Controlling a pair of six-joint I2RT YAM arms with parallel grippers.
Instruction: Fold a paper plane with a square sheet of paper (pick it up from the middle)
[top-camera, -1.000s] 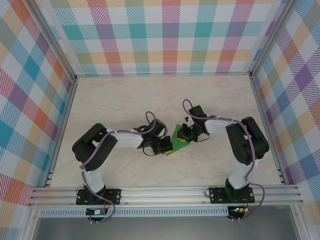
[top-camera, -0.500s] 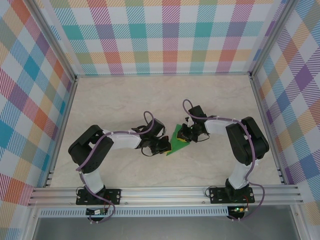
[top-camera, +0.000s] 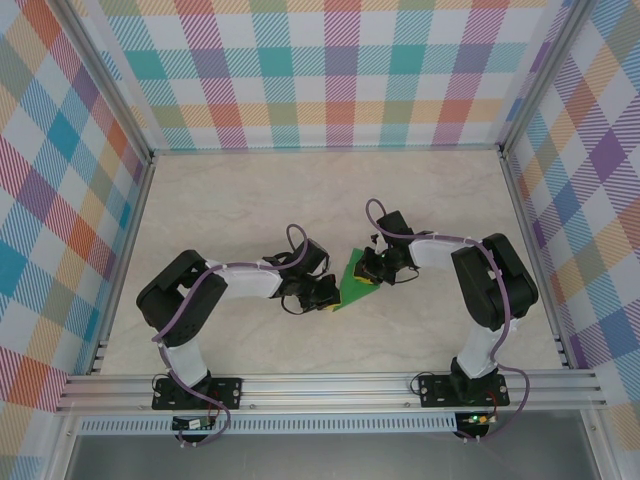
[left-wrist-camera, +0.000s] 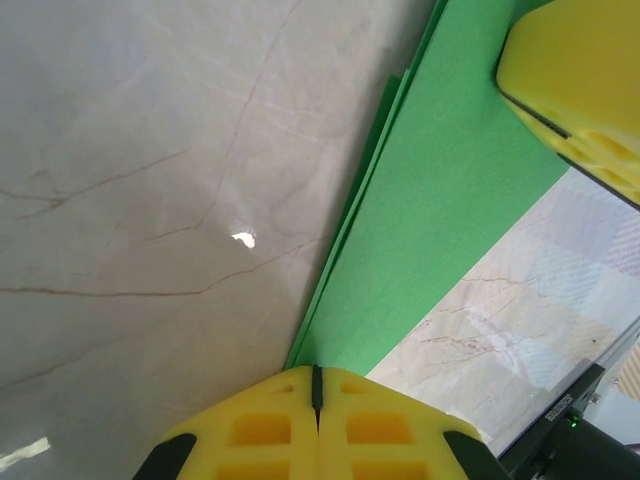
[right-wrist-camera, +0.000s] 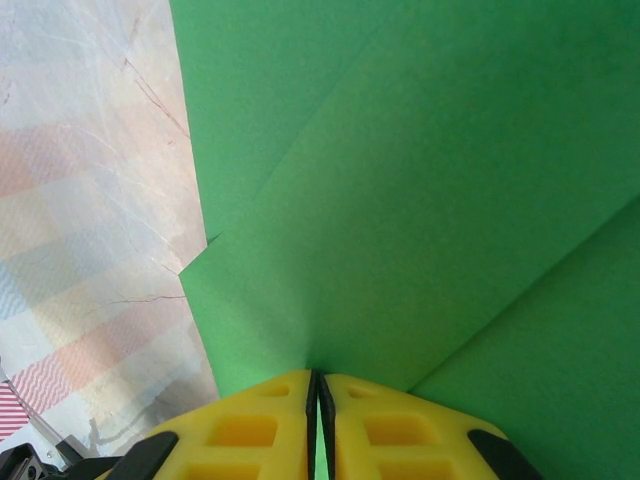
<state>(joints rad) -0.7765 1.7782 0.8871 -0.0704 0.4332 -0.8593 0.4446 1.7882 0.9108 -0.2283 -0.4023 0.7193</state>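
The square sheet of paper (top-camera: 352, 283) is bright green and folded into an angular, layered shape near the middle of the table. In the left wrist view it is a creased band (left-wrist-camera: 440, 200) running from my fingertips up to the right. My left gripper (top-camera: 333, 296) (left-wrist-camera: 316, 372) is shut, its yellow tips meeting at the paper's near corner, with no green in the slit. My right gripper (top-camera: 368, 277) (right-wrist-camera: 320, 378) is slightly open at the paper (right-wrist-camera: 420, 200), and green shows between its jaws. One of its yellow fingers (left-wrist-camera: 575, 80) rests on the band's far end.
The marble tabletop (top-camera: 300, 200) is walled by checkered panels (top-camera: 330, 70) at the back and both sides. An aluminium rail (top-camera: 330, 388) carrying both arm bases runs along the near edge.
The left arm's elbow has swung slightly left and its gripper has shifted a little along the paper's edge. The right gripper and the paper stay where they were.
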